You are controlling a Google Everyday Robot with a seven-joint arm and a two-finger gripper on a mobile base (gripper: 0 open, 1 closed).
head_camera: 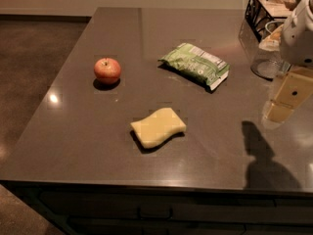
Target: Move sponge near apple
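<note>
The pale yellow sponge (158, 127) lies flat on the grey counter, near the front middle. The red-orange apple (107, 70) stands upright to the sponge's left and farther back, well apart from it. My gripper (286, 102) hangs above the counter at the right edge of the view, far right of the sponge and touching neither thing.
A green crinkly snack bag (195, 65) lies behind the sponge, right of the apple. A black wire basket (266, 9) and a clear glass container (264, 53) stand at the back right. The grey counter (73, 131) ends at a front edge, with floor on the left.
</note>
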